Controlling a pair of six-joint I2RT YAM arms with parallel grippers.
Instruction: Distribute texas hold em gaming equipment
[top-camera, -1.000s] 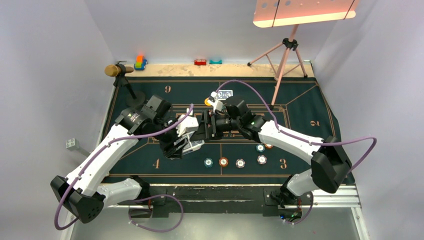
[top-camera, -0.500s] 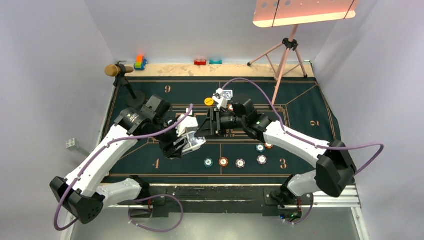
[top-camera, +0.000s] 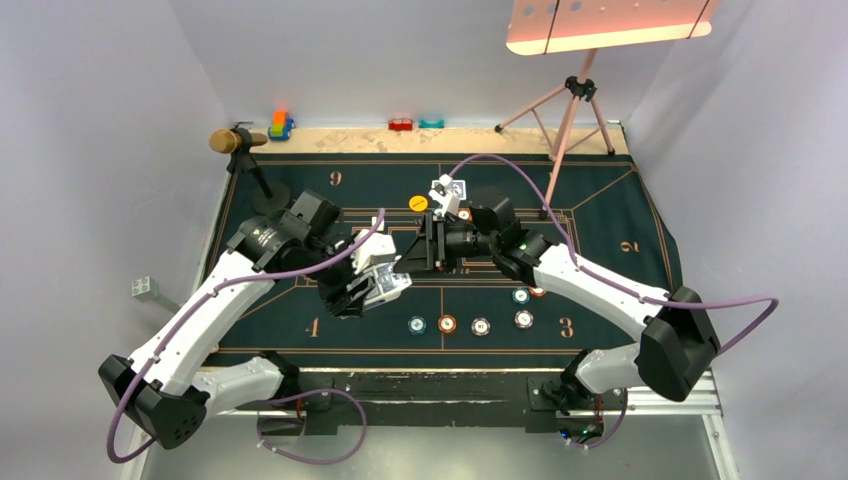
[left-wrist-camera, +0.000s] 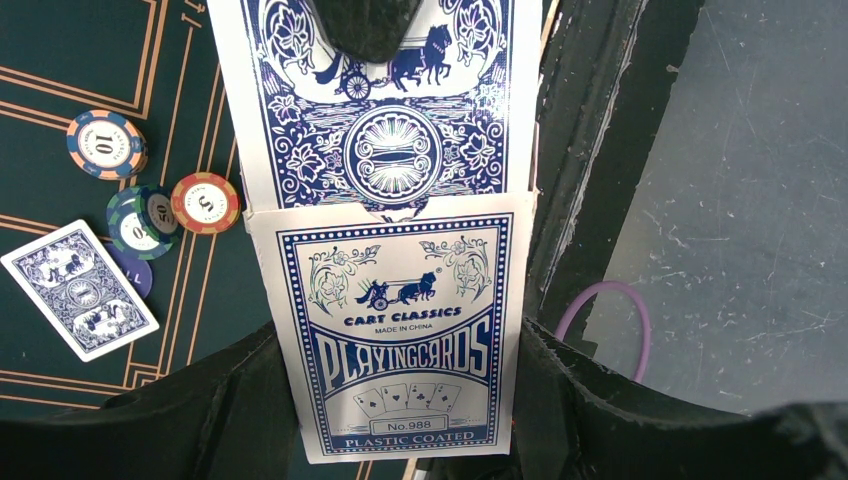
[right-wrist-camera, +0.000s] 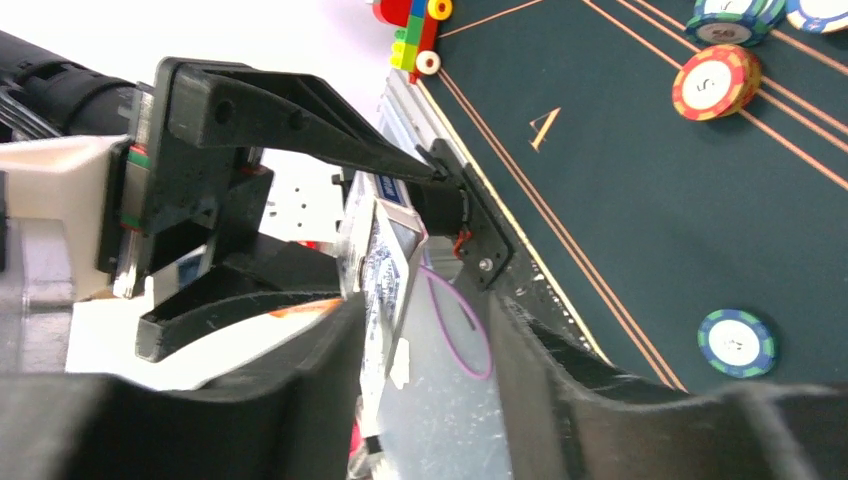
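My left gripper (left-wrist-camera: 400, 400) is shut on a blue-and-white playing card box (left-wrist-camera: 400, 340), held above the dark green mat (top-camera: 600, 210). A blue-backed card (left-wrist-camera: 390, 150) sticks out of the box top. My right gripper (right-wrist-camera: 425, 340) straddles that card's edge (right-wrist-camera: 380, 260); one finger touches it and a gap remains on the other side, so the gripper is open. In the top view the two grippers meet at mid-mat (top-camera: 400, 272). Striped chips (top-camera: 447, 323) lie in a row near the front, with two more (top-camera: 521, 296) to the right. A yellow disc (top-camera: 419, 203) and a loose card (top-camera: 455, 187) lie farther back.
A pink tripod (top-camera: 570, 110) stands at the back right under a lamp panel. A brown-headed stand (top-camera: 240, 145) is at the back left. Small colourful toys (top-camera: 280, 125) (top-camera: 402, 124) sit on the back ledge. Purple cables loop over both arms.
The right gripper's jaws have narrowed around the card at the box top, and the right arm has shifted slightly right. The left arm and box have stayed put.
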